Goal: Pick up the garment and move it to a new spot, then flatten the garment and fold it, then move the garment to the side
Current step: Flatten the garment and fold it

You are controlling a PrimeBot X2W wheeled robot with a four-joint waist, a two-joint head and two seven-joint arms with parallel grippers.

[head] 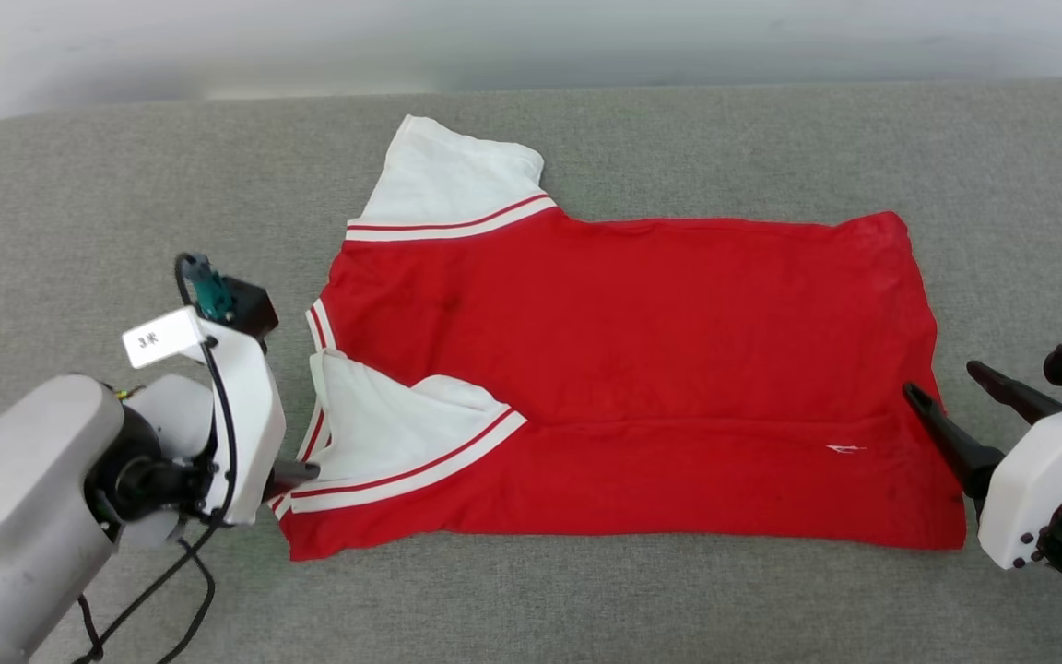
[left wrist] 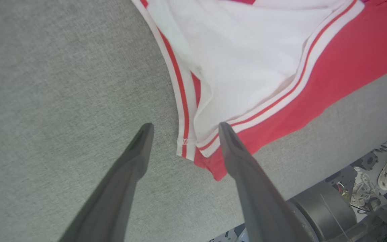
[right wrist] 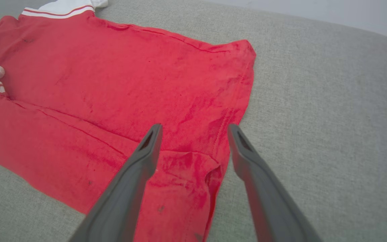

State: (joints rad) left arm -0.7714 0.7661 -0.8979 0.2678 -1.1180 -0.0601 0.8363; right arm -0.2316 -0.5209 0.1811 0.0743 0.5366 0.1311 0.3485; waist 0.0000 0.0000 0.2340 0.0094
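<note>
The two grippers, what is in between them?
The red garment lies spread on the grey surface, between the left gripper and the right gripper. The head view shows this.

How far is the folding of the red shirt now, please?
Done: the garment lies flat on the grey surface, its near edge and sleeve folded over. In hand: nothing; left end effector and right end effector are open. Left: more folds, moving aside.

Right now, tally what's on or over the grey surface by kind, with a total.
Garment: 1
Claws: 2, the left claw and the right claw, both open
Total: 3
</note>
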